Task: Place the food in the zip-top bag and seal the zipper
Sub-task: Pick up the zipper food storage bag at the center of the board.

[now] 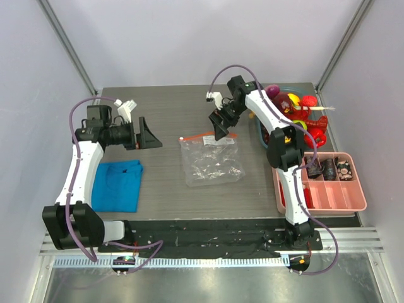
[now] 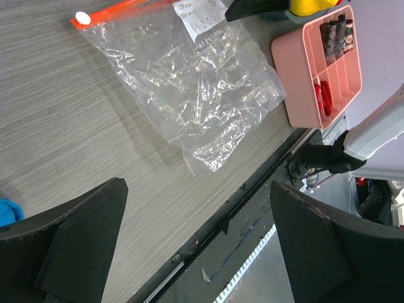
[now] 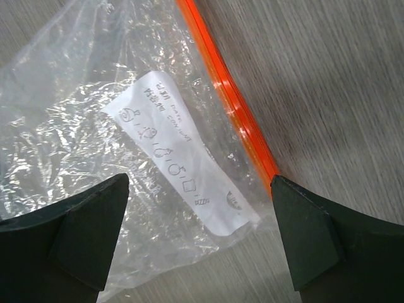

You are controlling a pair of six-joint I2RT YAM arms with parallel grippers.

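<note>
step: the start. The zip-top bag (image 1: 209, 161) lies flat mid-table and looks empty; no food is in it yet.
food (image 1: 295, 106): piled at the far right of the table (image 1: 164, 107), behind your right arm and well apart from the bag.
right gripper (image 3: 200, 180): jaws wide, holding nothing. It is poised over the bag's top corner, with the white label (image 3: 183, 158) between the fingers and the zipper (image 3: 233, 95) just beside one finger. I can't tell whether it touches the film.
left gripper (image 2: 197, 186): jaws wide and empty, held off to the bag's left and aimed toward it.
next move (my read): get the mouth open first. Pinch one film layer just below the zipper, not both. The film is thin and crinkly, so it will likely slip or bunch. Then you bring the food over with the other arm.
zipper state: I can't tell whether it is open or sealed in any view.
top view: the food pile, both arms, and the blue cloth (image 1: 120, 183) to the left of the bag.
left wrist: most of the bag outline, the white zipper end piece (image 2: 82, 17), and the pink tray (image 2: 303, 69) with its compartments.
right wrist only: a close view of the zipper strip and label print; no food is in frame.
</note>
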